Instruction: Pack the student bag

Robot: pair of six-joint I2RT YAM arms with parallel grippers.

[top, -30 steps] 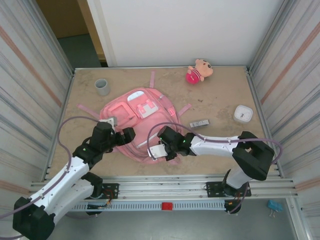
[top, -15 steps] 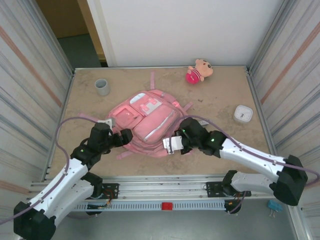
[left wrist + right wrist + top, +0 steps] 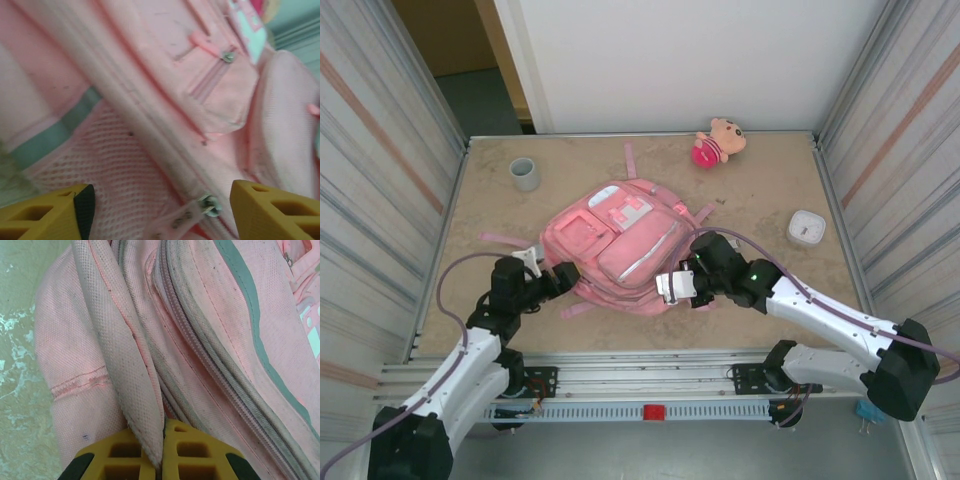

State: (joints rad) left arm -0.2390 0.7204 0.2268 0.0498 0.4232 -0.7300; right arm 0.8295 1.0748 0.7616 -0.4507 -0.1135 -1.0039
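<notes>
The pink student bag (image 3: 620,240) lies front-up in the middle of the table, and its mesh side and zippers show close up in the left wrist view (image 3: 150,100). My right gripper (image 3: 676,286) is at the bag's near right edge, shut on a fold of its pink fabric (image 3: 135,390); the yellow fingertips (image 3: 192,450) meet on that fold. My left gripper (image 3: 563,272) is at the bag's near left side and stands open. A metal zipper slider with a pale tag (image 3: 211,205) lies between its yellow fingertips (image 3: 272,210), untouched.
A grey cup (image 3: 525,173) stands at the back left. A small plush doll (image 3: 718,140) lies at the back. A white square device (image 3: 806,228) sits at the right. Pink straps (image 3: 500,239) trail off the bag to the left. Metal walls (image 3: 390,200) close in both sides.
The right gripper has dragged the bag to the right and turned it. The left gripper has come down a little, and its jaws have narrowed somewhat.
</notes>
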